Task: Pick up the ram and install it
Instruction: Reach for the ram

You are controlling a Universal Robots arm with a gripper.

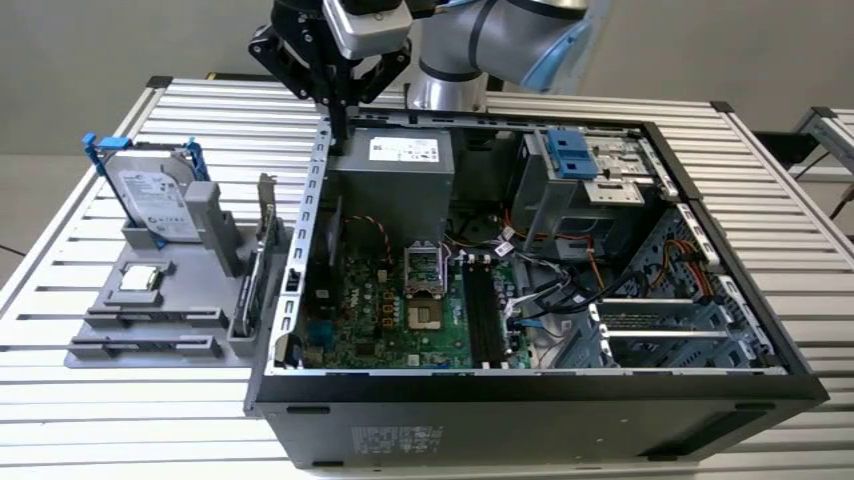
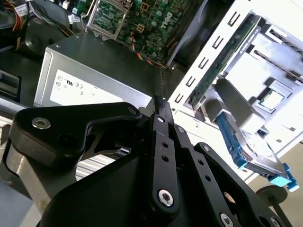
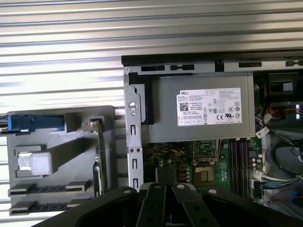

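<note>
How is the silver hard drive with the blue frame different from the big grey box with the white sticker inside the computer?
The hard drive stands upright in a grey holder outside the computer case; the grey box sits inside it. The hard drive has a blue frame; the grey box has none. The grey box looks bigger than the hard drive. Both are greyish with a pale label.

Bench: a top of ribbed aluminium slats, also seen in the first wrist view.
Computer case: laid on its side with the open face up, spanning the bench from near the far edge to the near edge.
Parts holder: a grey moulded fixture set flat on the slats, just beside the case, toward the bench's edge at the exterior view's left.
Uncovered slats: left showing along the far edge and around the holder.
</note>
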